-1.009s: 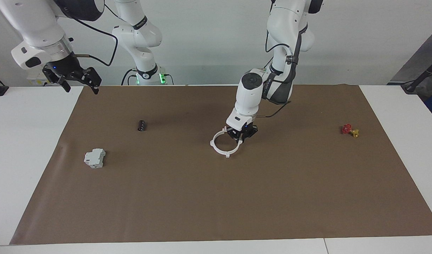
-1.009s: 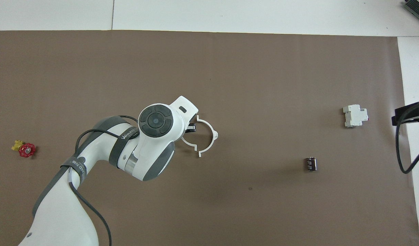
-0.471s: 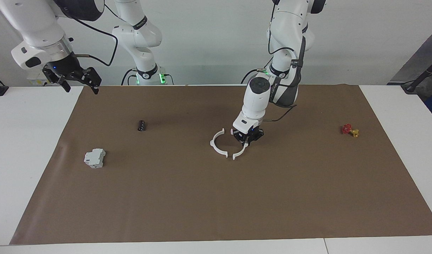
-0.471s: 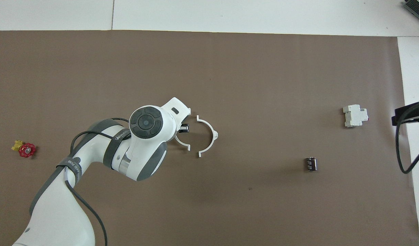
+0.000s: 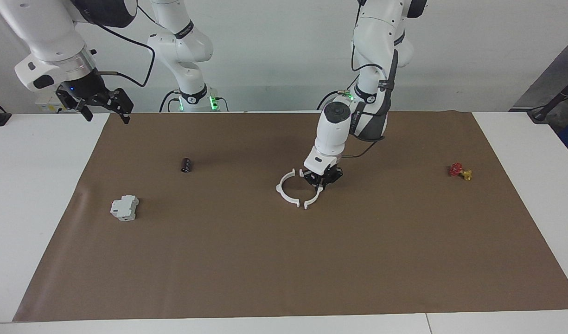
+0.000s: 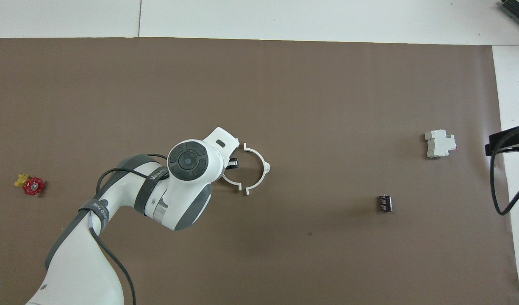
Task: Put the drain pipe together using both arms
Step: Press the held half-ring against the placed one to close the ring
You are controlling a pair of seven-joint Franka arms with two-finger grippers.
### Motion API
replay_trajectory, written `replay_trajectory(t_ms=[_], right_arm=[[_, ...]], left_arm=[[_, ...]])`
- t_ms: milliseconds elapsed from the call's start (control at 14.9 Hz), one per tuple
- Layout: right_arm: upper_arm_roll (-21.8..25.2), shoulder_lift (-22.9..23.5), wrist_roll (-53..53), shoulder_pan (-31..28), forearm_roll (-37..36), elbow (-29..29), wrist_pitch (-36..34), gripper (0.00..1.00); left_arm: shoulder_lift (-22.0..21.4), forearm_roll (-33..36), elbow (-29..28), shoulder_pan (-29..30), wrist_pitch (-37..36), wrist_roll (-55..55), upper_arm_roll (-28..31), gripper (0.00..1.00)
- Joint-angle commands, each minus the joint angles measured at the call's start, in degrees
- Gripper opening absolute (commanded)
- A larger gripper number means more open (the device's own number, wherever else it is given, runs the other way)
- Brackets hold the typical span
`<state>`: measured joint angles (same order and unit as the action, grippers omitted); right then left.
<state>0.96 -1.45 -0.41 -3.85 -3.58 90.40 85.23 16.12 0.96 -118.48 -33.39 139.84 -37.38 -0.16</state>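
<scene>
Two drain-pipe half-rings on the brown mat, ends just apart.

The left gripper (image 5: pixel 322 181), clenched on the held half-ring (image 5: pixel 314 198), sits low at mid-mat; the free half-ring (image 5: pixel 285 189) lies at its 9 o'clock in the facing view. The right gripper (image 5: pixel 103 105), released, waits raised over the mat's corner, above the circuit breaker (image 5: pixel 124 208).

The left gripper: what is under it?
Under the left gripper, shut, is one thin white plastic half-ring on brown paper. The gripped part is covered.
</scene>
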Motion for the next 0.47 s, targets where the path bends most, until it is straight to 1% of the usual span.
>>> replay_trajectory(t_ms=[0,404], right_arm=[[-0.1,-0.8,0.1,-0.3,0.7,1.3,1.2,1.00],[-0.1,-0.8,0.1,-0.3,0.7,1.3,1.2,1.00]], left_arm=[[-1.4,0.9,-1.4,-1.8,1.0,-3.7,0.6,0.00],[-1.4,0.9,-1.5,-2.0,1.3,-4.0,0.6,0.00]])
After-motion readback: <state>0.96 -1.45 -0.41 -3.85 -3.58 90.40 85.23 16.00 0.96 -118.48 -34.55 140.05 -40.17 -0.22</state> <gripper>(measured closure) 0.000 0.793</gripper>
